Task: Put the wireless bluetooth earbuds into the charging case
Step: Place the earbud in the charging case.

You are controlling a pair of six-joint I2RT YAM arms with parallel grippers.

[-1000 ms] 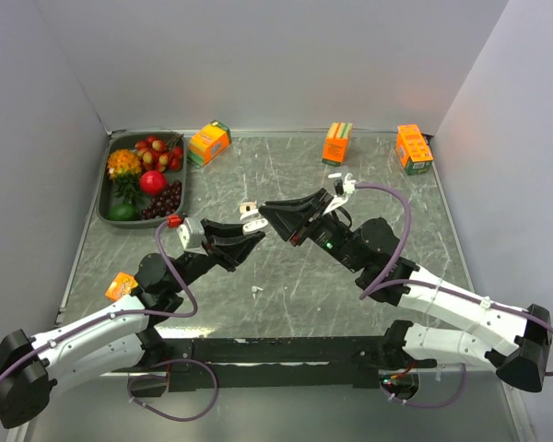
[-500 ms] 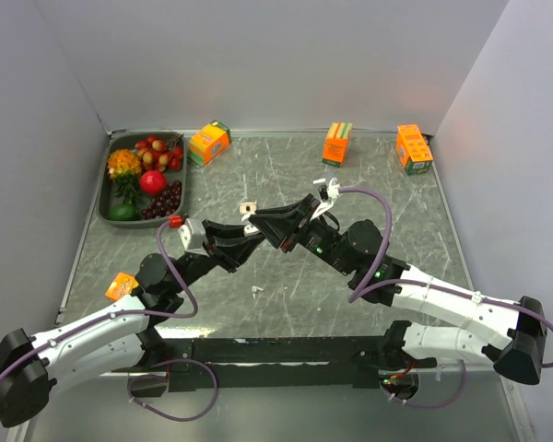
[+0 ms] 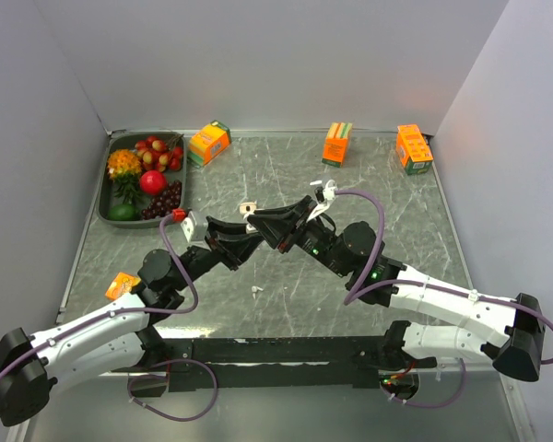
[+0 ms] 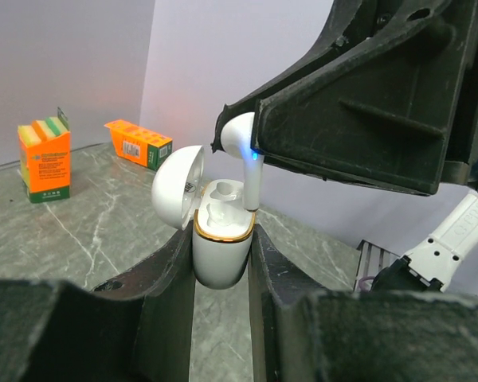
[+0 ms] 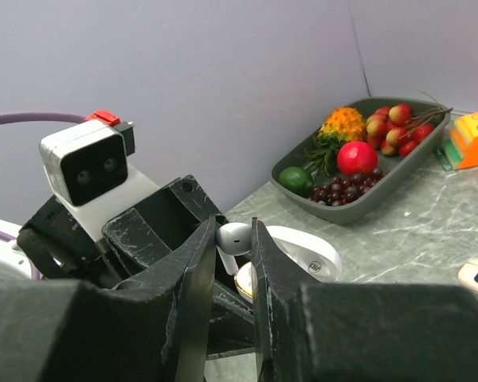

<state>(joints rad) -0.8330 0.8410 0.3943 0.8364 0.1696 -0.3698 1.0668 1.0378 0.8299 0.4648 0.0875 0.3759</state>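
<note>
The wireless bluetooth earbud (image 4: 240, 139), a small glossy white plastic bud whose short stem shows a blue light, hangs in the air over the middle of the table. Its stem points straight down, the tip at the gold rim of the charging case (image 4: 221, 255), seemingly so it can slide into its socket. The case is a rounded white plastic shell, held upright with its domed lid (image 4: 176, 187) swung back, which leaves the two sockets open to the earbud.

The right gripper (image 5: 233, 232) pinches the bud's head between its two black fingers. The left gripper (image 4: 221, 243) clamps the case body from both sides, steadying it off the grey marbled table (image 4: 103, 231).

Two orange cardboard cartons (image 4: 44, 159) stand far behind, well clear of the work.
</note>
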